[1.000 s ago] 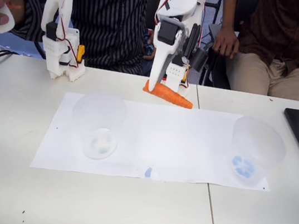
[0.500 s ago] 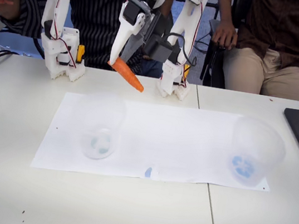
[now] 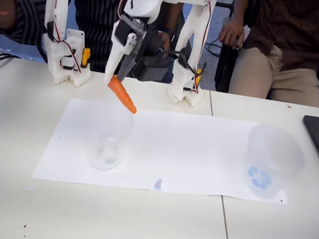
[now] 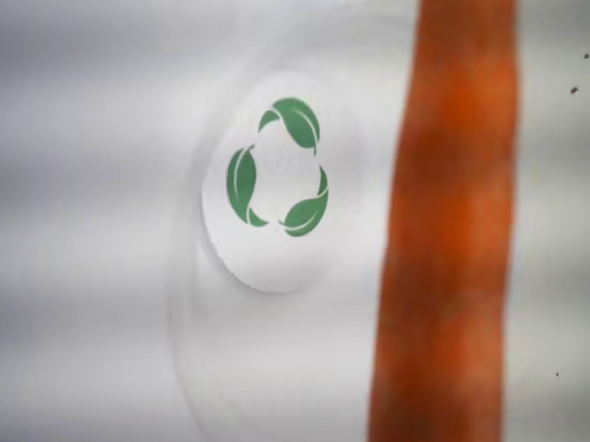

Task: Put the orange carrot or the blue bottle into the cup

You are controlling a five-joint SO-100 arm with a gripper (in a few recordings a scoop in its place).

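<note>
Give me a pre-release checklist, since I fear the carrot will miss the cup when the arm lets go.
1. Grip: gripper shut on the orange carrot: ok.
2. Carrot raised off the table: ok.
3. Cup upright on the paper sheet: ok.
4. Cup mouth under the camera in the wrist view, leaf mark visible: ok.
5. Carrot tip inside the cup rim: cannot tell.
6. Other clear cup away from the path: ok.

White printed arm, black servo blocks, red-black-white cables looping along links, one tapered white gripper finger and one dark grey.
</note>
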